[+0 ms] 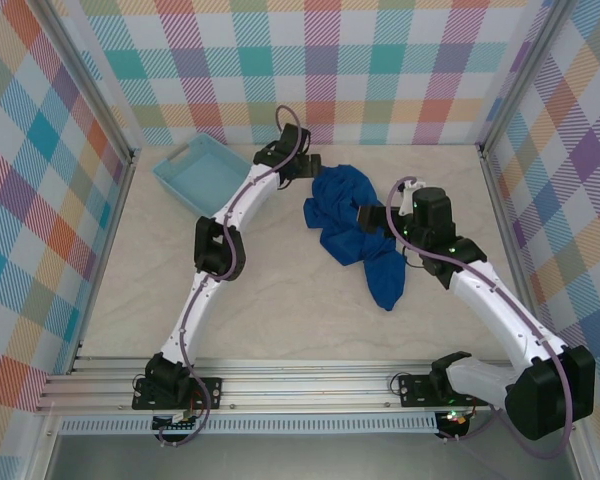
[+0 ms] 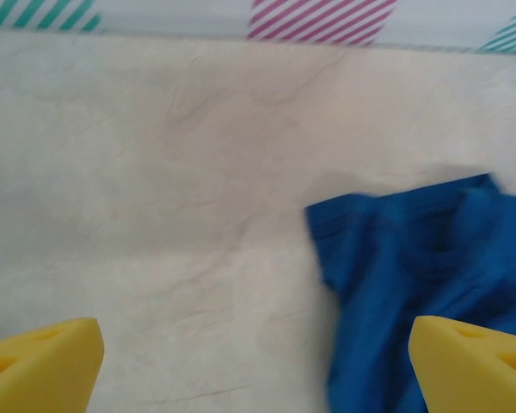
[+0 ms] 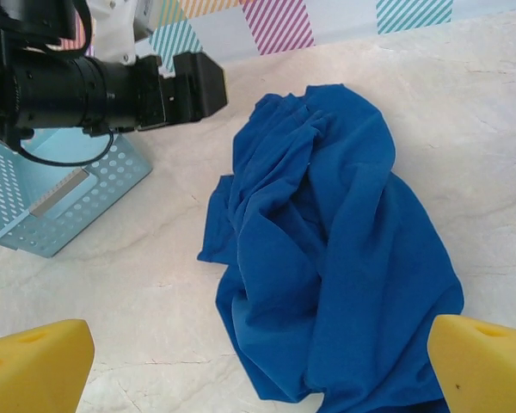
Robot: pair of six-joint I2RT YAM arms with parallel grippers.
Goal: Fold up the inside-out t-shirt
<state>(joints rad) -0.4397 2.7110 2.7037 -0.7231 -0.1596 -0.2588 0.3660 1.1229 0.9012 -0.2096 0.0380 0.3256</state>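
The crumpled t-shirt [image 1: 355, 235] lies right of the table's [image 1: 280, 300] middle, its long axis running from the far edge toward the near right corner. The left gripper [image 2: 256, 366] gapes open at its far end. The right gripper [image 3: 260, 366], also wide open, hovers over the bulk (nearer). Folds hide collar and print.

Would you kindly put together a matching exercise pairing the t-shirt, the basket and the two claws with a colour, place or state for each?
Things:
1. t-shirt
2. basket
3. left claw
4. right claw

Descriptions:
A. light blue, at the far left corner of the table
B. open, over mostly bare table beside the cloth's edge
C. royal blue, crumpled in a heap
D. open, right over the crumpled cloth

Pairs: 1-C, 2-A, 3-B, 4-D
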